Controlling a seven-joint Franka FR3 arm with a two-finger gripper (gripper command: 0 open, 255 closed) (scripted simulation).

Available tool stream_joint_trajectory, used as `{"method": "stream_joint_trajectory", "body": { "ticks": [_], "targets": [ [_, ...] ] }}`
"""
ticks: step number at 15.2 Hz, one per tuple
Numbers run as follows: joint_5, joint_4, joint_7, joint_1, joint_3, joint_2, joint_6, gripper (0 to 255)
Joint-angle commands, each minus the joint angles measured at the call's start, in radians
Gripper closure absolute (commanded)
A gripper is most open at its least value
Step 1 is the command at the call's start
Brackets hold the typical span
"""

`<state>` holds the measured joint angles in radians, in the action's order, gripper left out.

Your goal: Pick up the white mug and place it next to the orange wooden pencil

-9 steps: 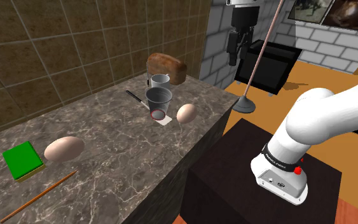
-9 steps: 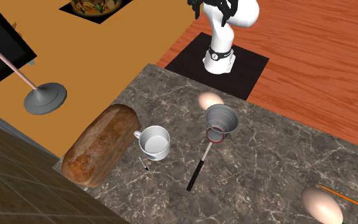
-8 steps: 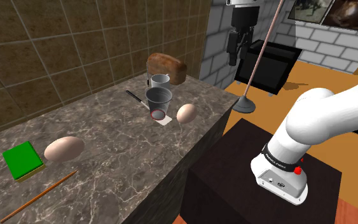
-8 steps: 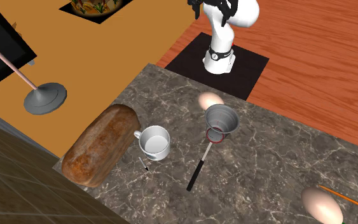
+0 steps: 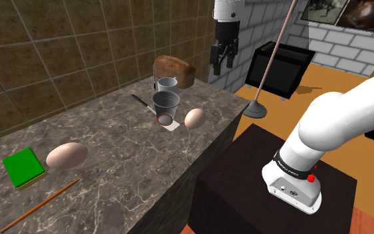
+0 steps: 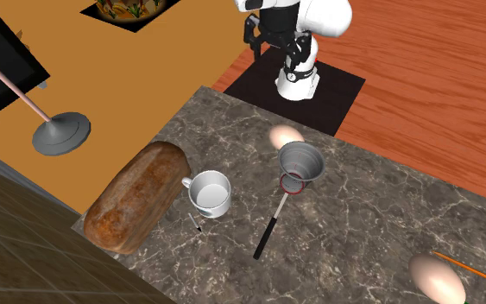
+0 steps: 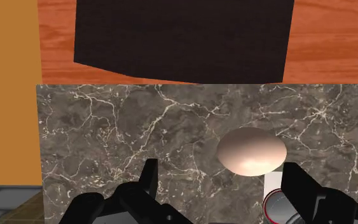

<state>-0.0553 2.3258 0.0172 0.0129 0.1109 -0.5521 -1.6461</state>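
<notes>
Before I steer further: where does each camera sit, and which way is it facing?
Shoulder view: beside and behind the stand, looking down across the counter toward the tiled wall; shows stand, arm, gripper.
Second exterior view: high on the wall side, facing back at the robot; shows arm and gripper.
Wrist view: on the hand, looking down at the counter's edge; shows open gripper fingers.
Shared: the egg nearest the stand shows in all three.

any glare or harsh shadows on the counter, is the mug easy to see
Shoulder view: counter evenly lit, no glare, mug greyish but clear. Second exterior view: mug plainly white, its inside shaded. Wrist view: soft bright patch on the egg.
</notes>
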Motion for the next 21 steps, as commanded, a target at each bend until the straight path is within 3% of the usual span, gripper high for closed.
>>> {"method": "stream_joint_trajectory", "body": {
  "ticks": [1, 11, 21],
  "targets": [
    [0.000, -0.015, 0.017, -0.001, 0.014, 0.065, -0.060, 0],
    [0.048, -0.191, 0.109, -0.011, 0.065, 0.424, -0.280, 0],
    [0.143, -0.504, 0.206, 0.010, 0.075, 0.801, -0.374, 0]
  ]
}}
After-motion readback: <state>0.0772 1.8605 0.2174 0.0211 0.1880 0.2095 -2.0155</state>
